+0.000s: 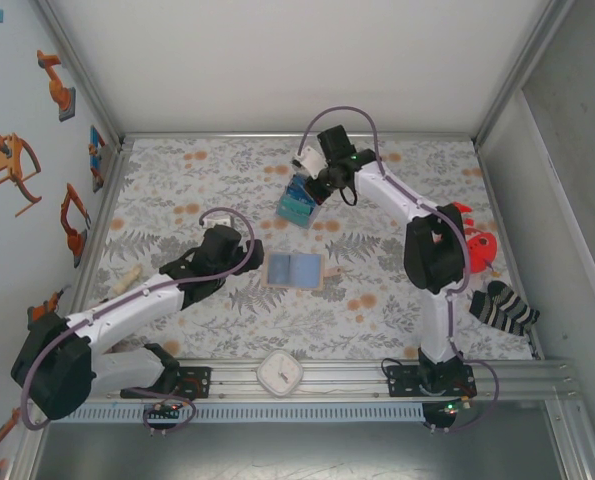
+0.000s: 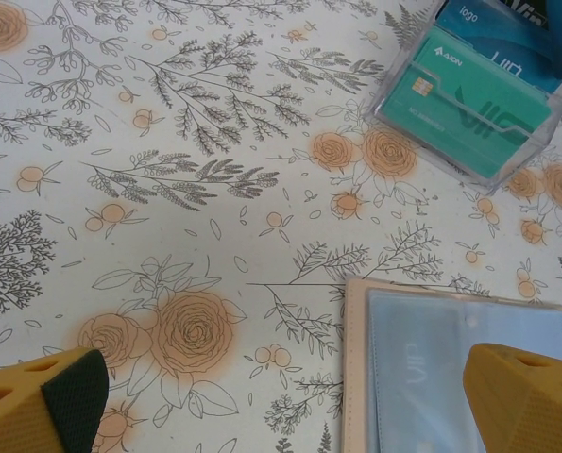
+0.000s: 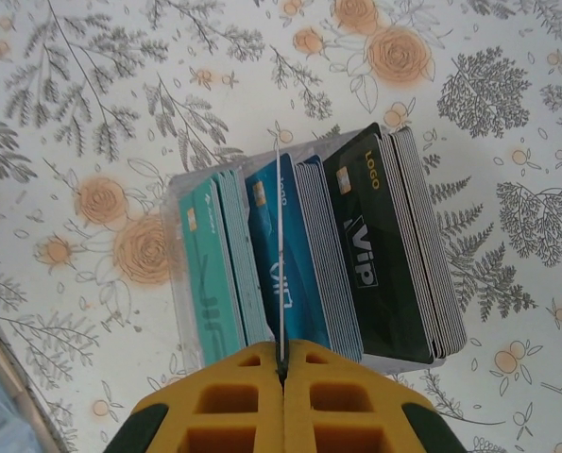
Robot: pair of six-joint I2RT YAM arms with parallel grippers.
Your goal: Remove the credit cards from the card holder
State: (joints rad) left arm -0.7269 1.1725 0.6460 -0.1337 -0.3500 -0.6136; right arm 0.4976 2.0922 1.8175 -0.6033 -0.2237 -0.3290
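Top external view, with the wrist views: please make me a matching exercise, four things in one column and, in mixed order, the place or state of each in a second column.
Things:
1. left gripper
2. right gripper
3. card holder
4. white clock

Places or states:
A. shut on a thin card above the clear card box
B. on the metal rail at the near edge
C. jaws wide open
D. lying open on the table

Pairs: 1-C, 2-A, 3-D, 4-B

Floral-print tablecloth (image 1: 397, 320) w/ white back wall (image 1: 277, 60), alum. frame rails (image 1: 307, 134).
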